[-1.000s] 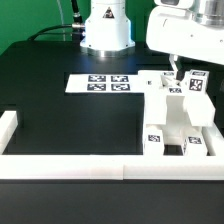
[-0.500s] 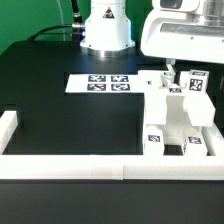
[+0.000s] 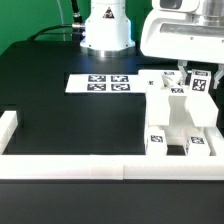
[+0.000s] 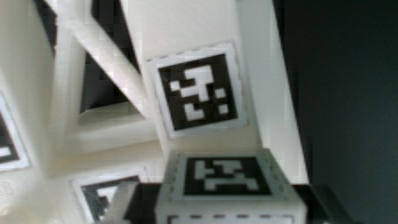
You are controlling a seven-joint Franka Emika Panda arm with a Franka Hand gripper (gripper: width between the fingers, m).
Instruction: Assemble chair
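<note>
The partly joined white chair [image 3: 180,125] stands at the exterior view's right, with tags on its near ends. At its far end is a tagged upright part [image 3: 197,87], and my gripper [image 3: 197,74] sits over it with a finger on each side. In the wrist view this tagged white part [image 4: 222,185] fills the gap of the gripper [image 4: 231,208], and the dark fingers [image 4: 178,200] press against both its sides. A tagged white beam [image 4: 192,90] of the chair runs beyond it. The gripper is shut on the part.
The marker board [image 3: 100,83] lies flat on the black table beside the chair. A long white border wall [image 3: 90,168] runs along the front edge, with a short piece [image 3: 8,125] at the exterior view's left. The arm's base [image 3: 105,30] stands at the back.
The gripper turned a little over the chair's far end, and its fingers closed from wide open onto the tagged part.
</note>
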